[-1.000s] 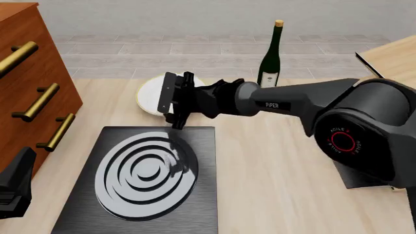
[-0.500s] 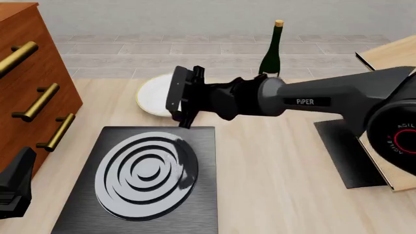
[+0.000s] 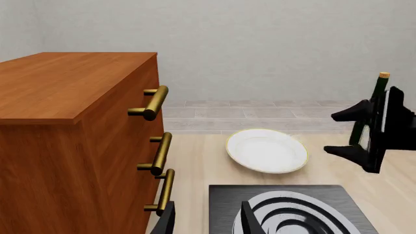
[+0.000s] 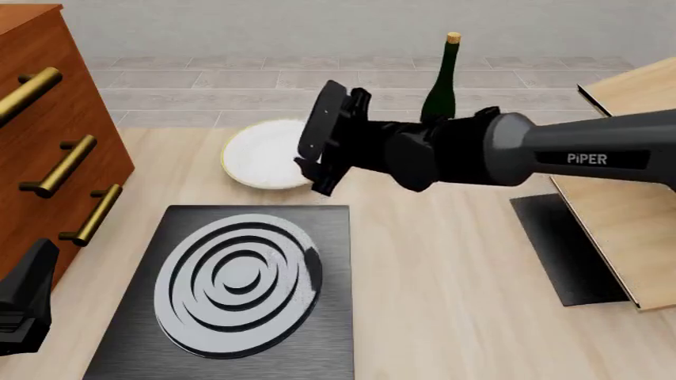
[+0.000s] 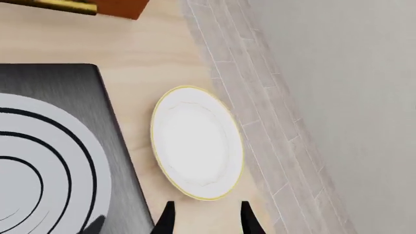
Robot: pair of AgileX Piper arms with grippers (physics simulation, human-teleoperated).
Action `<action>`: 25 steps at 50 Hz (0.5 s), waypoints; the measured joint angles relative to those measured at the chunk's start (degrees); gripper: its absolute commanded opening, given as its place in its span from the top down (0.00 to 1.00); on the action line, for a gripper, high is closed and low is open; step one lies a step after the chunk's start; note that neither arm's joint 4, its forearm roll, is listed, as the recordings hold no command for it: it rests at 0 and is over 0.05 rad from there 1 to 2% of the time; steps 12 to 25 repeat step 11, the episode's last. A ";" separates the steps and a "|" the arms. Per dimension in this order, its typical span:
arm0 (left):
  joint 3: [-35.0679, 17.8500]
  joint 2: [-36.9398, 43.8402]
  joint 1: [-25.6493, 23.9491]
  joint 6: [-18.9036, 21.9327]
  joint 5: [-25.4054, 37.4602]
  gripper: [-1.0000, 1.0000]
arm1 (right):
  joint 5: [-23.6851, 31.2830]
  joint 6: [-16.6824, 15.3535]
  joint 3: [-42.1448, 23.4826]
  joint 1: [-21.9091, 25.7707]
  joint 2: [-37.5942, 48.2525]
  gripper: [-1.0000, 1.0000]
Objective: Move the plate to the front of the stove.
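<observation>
Where right pincer (image 4: 315, 150) hovers, plate (image 4: 264, 154) adjoins

Right arm (image 4: 549, 158) stretched in from right side, forearm near level, wrist rolled so jaws stack one above other. Right gripper (image 4: 325, 141) raised off counter, jaws parted, nothing between them. Left gripper (image 4: 24, 305) low at near left edge, only dark body showing in front view; left wrist view shows fingertips (image 3: 167, 222) apart, empty.

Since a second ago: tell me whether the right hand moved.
Yes. The right hand moved right and up, off the stove's far edge toward the bottle.
</observation>
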 measured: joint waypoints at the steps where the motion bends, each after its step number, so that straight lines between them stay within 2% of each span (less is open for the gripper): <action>1: 0.00 0.00 0.00 0.00 0.00 0.00 | -0.14 0.57 0.32 -0.18 -0.41 0.00; 11: 0.00 0.00 0.00 0.00 0.00 0.00 | -1.62 6.64 3.96 -2.27 -4.68 0.00; 25: 0.00 0.00 0.00 0.00 0.00 0.00 | -1.62 6.64 3.96 -2.27 -4.68 0.00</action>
